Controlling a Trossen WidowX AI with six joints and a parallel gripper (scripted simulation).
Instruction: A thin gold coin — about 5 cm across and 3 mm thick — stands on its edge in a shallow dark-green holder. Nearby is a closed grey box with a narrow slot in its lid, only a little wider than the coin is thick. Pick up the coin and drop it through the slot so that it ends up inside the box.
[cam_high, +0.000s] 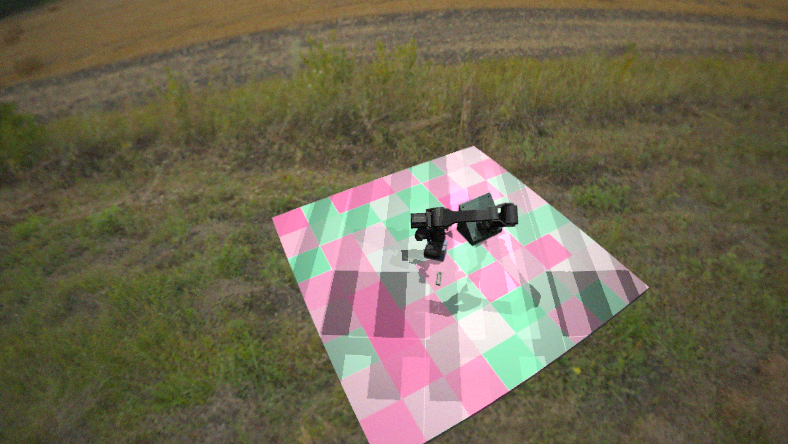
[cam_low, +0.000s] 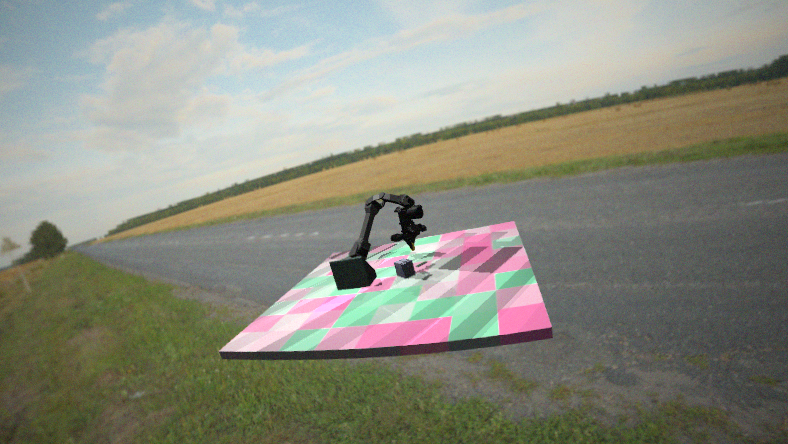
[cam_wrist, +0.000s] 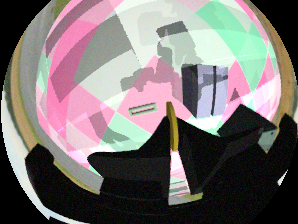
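Observation:
My gripper (cam_low: 411, 244) (cam_wrist: 168, 119) is shut on the gold coin (cam_wrist: 172, 116) (cam_low: 413, 248), which sticks out past the fingertips and shows nearly edge-on. The coin is in the air above the mat. The grey box (cam_wrist: 204, 92) (cam_low: 404, 268) stands below, to the right of the coin in the wrist view. The slot (cam_wrist: 214, 90) in its lid runs roughly parallel to the coin's edge there. The green holder (cam_wrist: 142, 113) (cam_high: 438, 278) lies empty to the left of the coin in the wrist view. In the top view the arm hides most or all of the box.
The arm's dark base block (cam_low: 351, 274) (cam_high: 477, 234) stands close to the box. The patchwork mat (cam_low: 408, 336) (cam_high: 397, 419) carries everything, and its edges drop off. Shadows of the arm fall around the holder and across the box lid.

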